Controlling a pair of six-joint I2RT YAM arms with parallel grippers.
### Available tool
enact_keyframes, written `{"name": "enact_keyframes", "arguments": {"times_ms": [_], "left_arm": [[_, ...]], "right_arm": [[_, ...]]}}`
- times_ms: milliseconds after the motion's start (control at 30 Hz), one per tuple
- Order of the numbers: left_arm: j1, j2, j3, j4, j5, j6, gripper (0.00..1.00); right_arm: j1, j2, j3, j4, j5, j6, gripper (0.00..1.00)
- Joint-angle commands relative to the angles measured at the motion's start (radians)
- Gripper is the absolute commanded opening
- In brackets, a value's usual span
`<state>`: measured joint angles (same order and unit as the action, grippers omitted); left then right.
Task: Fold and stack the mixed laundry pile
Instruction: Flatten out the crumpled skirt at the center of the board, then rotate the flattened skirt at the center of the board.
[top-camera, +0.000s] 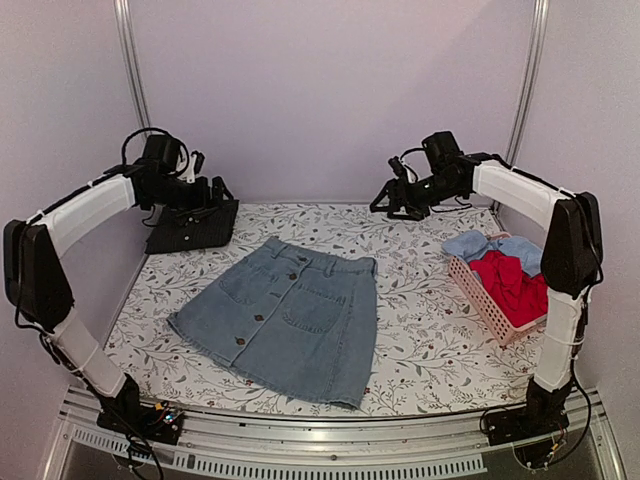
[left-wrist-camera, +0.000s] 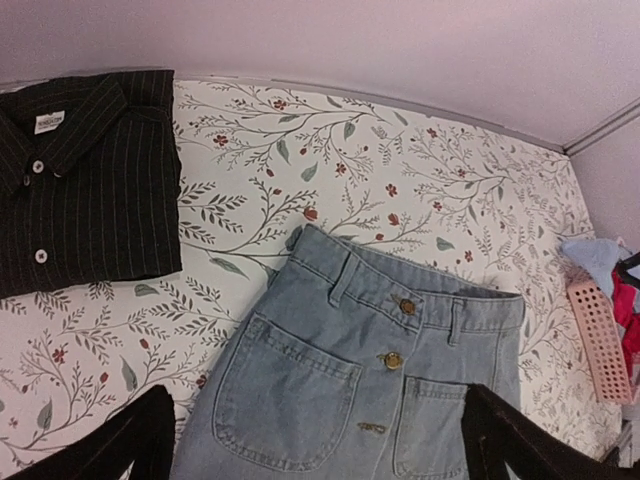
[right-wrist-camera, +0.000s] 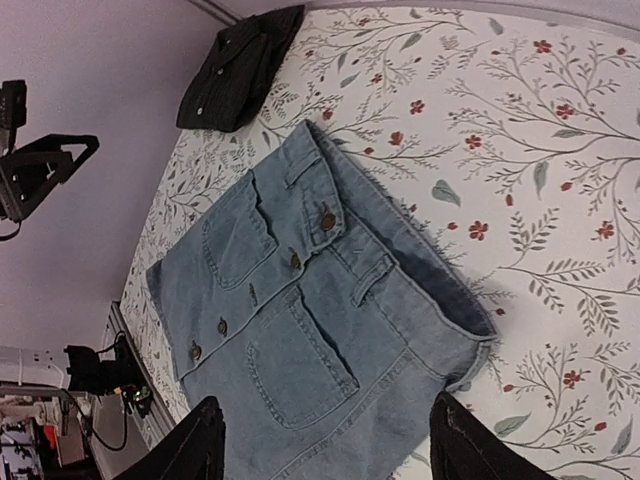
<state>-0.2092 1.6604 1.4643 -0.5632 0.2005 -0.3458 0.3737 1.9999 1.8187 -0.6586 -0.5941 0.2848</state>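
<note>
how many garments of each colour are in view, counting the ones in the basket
black: 1, pinstriped shirt
light-blue denim: 1, skirt
red: 1, red garment
pale blue: 1, pale blue garment
total: 4 in view

We see denim skirt (top-camera: 285, 315) flat, buttons up, centre of worktop (top-camera: 420, 320); black pinstriped shirt (top-camera: 192, 228) folded far-left; red garment (top-camera: 505, 280), pale blue one (top-camera: 470, 243) heaped right.

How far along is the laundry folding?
Done: the black pinstriped shirt lies folded at the far left. In hand: nothing; left claw and right claw are open and empty. Left: the denim skirt lying flat mid-table, plus the red garment and pale blue garment in the pink basket.
</note>
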Motion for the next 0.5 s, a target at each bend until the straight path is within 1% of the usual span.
{"name": "enact_keyframes", "arguments": {"times_ms": [0,67,133,233,333,467], "left_arm": [[-0.006,-0.127,-0.159,0.056,0.146,-0.036,0.99],[-0.039,-0.161,-0.262,0.06,0.146,-0.063,1.0],[-0.067,-0.192,-0.368,0.098,0.166,-0.098,1.0],[-0.11,-0.184,-0.464,0.102,0.225,-0.143,1.0],[-0.166,-0.148,-0.496,0.096,0.184,-0.179,1.0],[-0.188,-0.058,-0.517,0.101,0.172,-0.226,1.0]], "right_arm": [[0.134,-0.032,-0.014,0.031,-0.091,-0.137,0.67],[0.184,0.028,0.014,0.021,-0.1,-0.158,0.64],[0.217,0.092,0.068,-0.011,-0.11,-0.18,0.61],[0.226,0.205,0.118,-0.035,-0.121,-0.193,0.59],[0.213,0.292,0.142,-0.052,-0.103,-0.205,0.58],[0.172,0.369,0.122,-0.072,-0.08,-0.22,0.55]]}}
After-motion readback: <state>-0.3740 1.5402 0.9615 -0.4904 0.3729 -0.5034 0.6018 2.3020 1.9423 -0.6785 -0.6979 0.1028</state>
